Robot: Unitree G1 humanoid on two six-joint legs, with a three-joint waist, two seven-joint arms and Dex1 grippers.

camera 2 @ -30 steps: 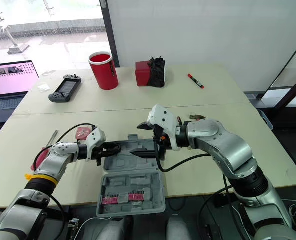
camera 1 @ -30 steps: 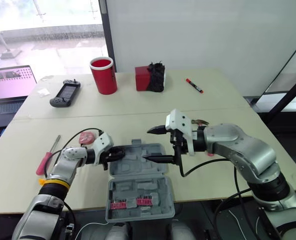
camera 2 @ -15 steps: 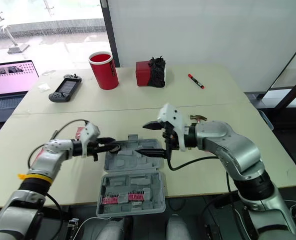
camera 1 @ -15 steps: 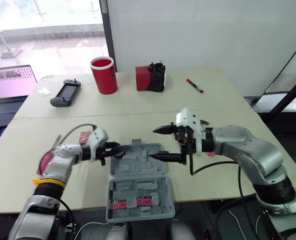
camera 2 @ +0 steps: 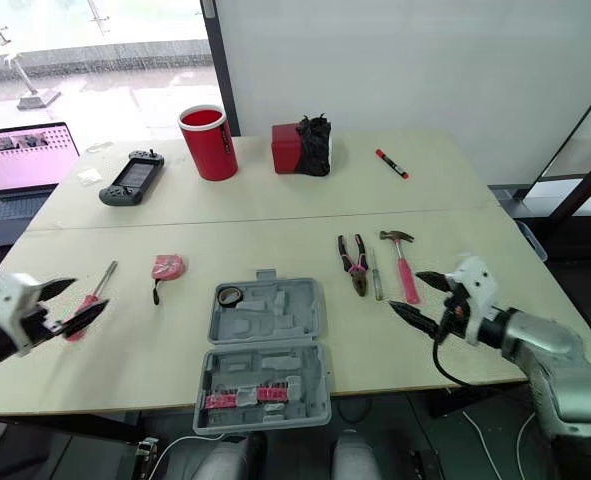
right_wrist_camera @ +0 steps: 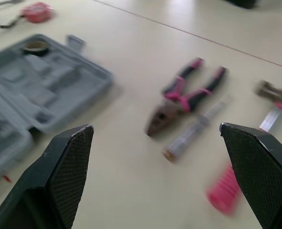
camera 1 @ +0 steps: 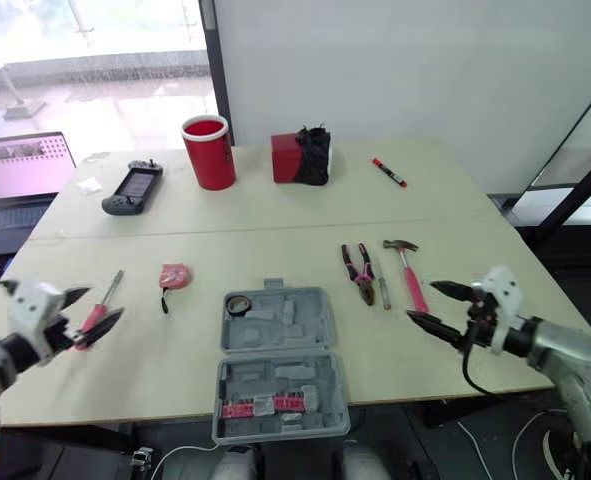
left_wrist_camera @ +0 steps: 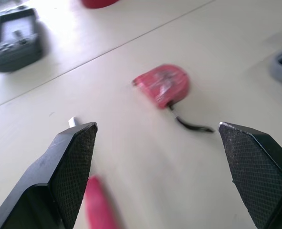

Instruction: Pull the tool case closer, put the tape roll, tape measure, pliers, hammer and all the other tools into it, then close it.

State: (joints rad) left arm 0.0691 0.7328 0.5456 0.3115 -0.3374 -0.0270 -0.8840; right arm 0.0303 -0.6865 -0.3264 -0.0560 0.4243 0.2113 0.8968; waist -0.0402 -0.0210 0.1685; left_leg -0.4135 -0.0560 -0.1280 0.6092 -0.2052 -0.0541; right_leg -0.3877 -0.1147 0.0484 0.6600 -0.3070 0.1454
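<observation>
office/lab | pale tables (camera 1: 275, 205) | laptop (camera 1: 23, 165) | big window (camera 1: 85, 40)

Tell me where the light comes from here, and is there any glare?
Left eye view: daylight comes through the window at the far left; the table is evenly lit, shadows faint and soft. Left wrist view: the table beside the handheld console glares white. Right wrist view: a pale sheen on the table's far part.

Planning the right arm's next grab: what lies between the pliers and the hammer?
A slim silver tool lies between the pliers and the hammer, as both eye views show.
</observation>
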